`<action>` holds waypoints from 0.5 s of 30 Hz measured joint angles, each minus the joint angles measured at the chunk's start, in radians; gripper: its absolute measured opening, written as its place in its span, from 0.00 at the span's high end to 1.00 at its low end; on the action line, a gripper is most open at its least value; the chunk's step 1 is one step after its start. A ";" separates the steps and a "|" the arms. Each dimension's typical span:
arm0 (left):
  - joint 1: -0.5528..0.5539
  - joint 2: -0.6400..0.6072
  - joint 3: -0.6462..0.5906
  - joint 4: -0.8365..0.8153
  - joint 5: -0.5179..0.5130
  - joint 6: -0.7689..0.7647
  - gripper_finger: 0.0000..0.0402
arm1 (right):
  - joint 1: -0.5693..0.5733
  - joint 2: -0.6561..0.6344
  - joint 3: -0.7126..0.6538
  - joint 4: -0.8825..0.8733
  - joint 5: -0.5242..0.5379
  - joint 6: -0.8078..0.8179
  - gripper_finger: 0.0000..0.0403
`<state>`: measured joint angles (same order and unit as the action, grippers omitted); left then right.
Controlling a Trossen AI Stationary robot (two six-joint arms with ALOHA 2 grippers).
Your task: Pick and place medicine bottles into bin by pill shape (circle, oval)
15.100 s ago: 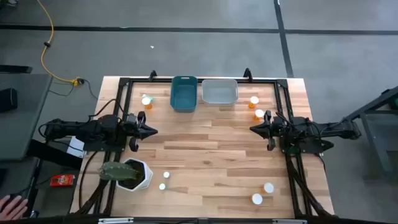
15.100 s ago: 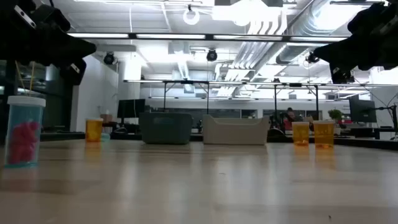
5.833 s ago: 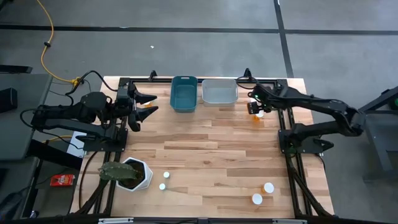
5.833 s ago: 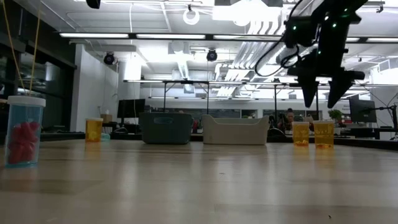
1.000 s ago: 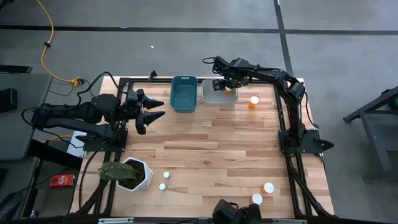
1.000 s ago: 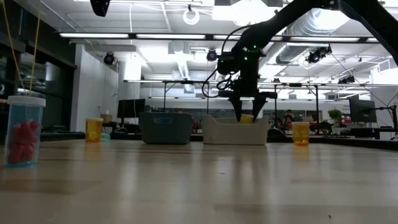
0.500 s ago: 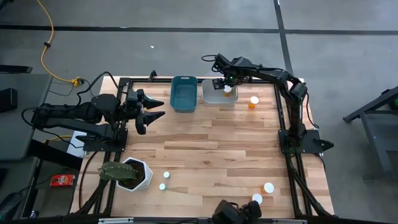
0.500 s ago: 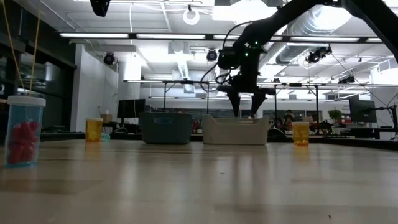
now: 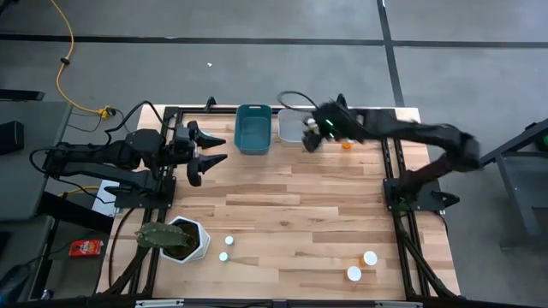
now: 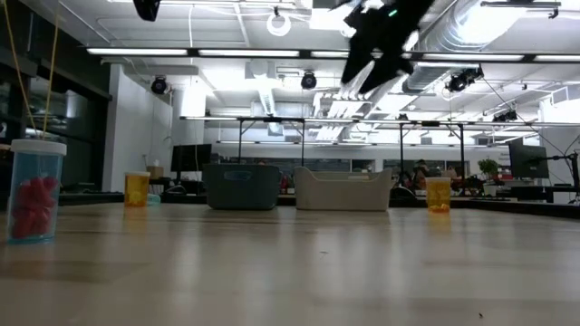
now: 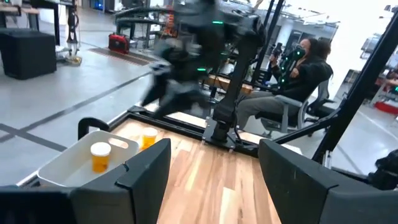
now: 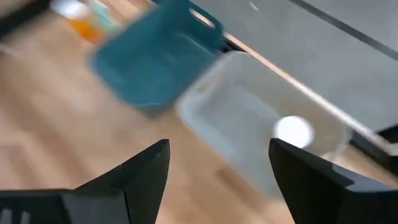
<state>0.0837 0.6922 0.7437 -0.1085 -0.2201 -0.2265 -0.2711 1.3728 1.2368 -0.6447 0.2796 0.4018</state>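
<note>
"So, what do the right jaws (image 9: pixel 312 139) hold?"

"Nothing; they stand wide apart and empty, above the near edge of the white bin (image 12: pixel 261 134). Just past their tips, inside that bin, a medicine bottle (image 12: pixel 292 130) shows its white cap."

"And beyond that?"

"The teal bin (image 9: pixel 253 128) sits beside the white one, and a second bottle (image 9: pixel 347 144) stands on the worktop (image 9: pixel 291 205) close to the right jaws, outside the bin."

"The left jaws (image 9: pixel 210 151)?"

"Wide too, gripping nothing, over the worktop's left side. Ahead of them lies the white bin with its bottle. A third bottle (image 10: pixel 137 188) stands near the teal bin."
</note>
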 joint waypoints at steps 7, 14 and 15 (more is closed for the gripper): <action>0.000 0.000 0.000 0.000 0.000 0.089 0.42 | 0.211 -0.367 -0.352 0.373 0.002 0.026 0.33; 0.000 0.000 0.000 0.000 -0.008 0.107 0.42 | 0.290 -0.532 -0.483 0.557 0.002 -0.116 0.33; 0.000 0.000 0.000 0.000 -0.008 0.107 0.42 | 0.293 -0.541 -0.485 0.561 0.002 -0.120 0.33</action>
<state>0.0841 0.6922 0.7437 -0.1085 -0.2284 -0.1192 0.0222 0.8320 0.7521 -0.0836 0.2816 0.2818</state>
